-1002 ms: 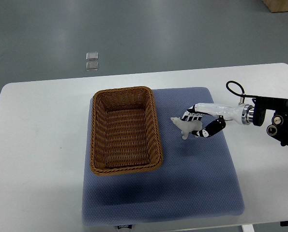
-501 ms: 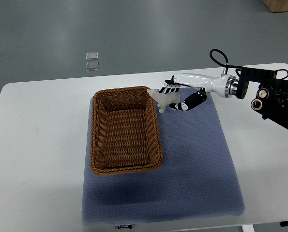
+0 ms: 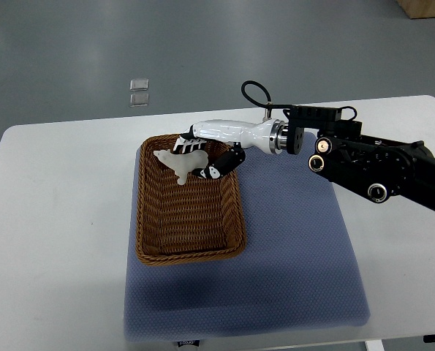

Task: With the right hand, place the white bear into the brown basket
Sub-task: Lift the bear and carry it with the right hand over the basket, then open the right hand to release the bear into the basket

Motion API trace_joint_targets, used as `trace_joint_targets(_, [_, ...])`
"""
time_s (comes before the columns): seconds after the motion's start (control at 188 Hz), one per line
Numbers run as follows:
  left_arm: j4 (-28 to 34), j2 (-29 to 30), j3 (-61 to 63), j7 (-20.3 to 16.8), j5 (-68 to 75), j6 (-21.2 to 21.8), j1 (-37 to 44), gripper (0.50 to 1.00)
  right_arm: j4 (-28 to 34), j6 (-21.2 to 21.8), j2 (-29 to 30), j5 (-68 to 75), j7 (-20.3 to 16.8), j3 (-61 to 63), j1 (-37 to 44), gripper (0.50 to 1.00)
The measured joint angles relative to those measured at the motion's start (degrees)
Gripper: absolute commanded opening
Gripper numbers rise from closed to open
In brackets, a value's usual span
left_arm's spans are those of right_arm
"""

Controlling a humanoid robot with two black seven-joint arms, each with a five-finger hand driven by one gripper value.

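White table point(image 3: 56, 190), blue mat point(image 3: 290, 241), right hand point(image 3: 202, 155) gripping white bear point(image 3: 180, 162) (head leftward), over brown basket point(image 3: 190, 252).

Right arm point(image 3: 378, 164) cut off at the right edge; white bear's point(image 3: 179, 161) rear behind the robot hand point(image 3: 206, 153).

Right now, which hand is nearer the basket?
The right hand: it holds the bear over the far end of the basket. The left hand is not in view.
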Motion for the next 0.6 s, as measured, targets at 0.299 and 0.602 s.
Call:
trace_joint_targets(0.299, [0.0,0.0,0.0,0.0,0.0,0.0,0.0,1.0,0.05,-0.31,3.25,0.13,-0.86,-0.62,-1.56,0.701])
trace_joint_targets(0.602, [0.0,0.0,0.0,0.02,0.0,-0.01,0.0,1.0,0.38,-0.43,2.45,1.35,-0.68,0.01,-1.9,0.903])
